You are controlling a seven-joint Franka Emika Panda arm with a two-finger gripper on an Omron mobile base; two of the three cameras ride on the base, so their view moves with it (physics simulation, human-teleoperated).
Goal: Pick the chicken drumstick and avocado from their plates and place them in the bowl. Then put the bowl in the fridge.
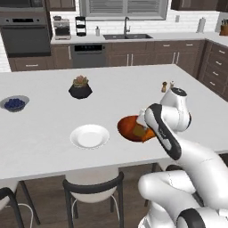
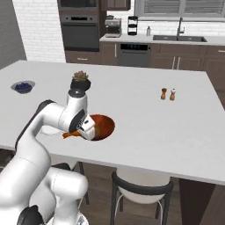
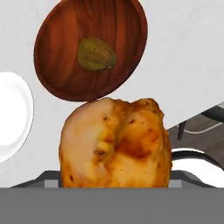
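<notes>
My gripper [image 3: 114,186] holds the chicken drumstick [image 3: 114,142] in wide-set jaws just short of the bowl [image 3: 92,46] containing the avocado [image 3: 96,54]; I should centre before releasing

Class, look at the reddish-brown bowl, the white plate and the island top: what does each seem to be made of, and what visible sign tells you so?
Bowl: probably varnished wood; dark streaky grain and a soft sheen.
White plate: likely glazed ceramic; plain white, smooth, shaded rim, though plastic would look alike.
Island top: pale grey, matt and unpatterned; perhaps laminate or stone, the rendering leaves it open.
</notes>
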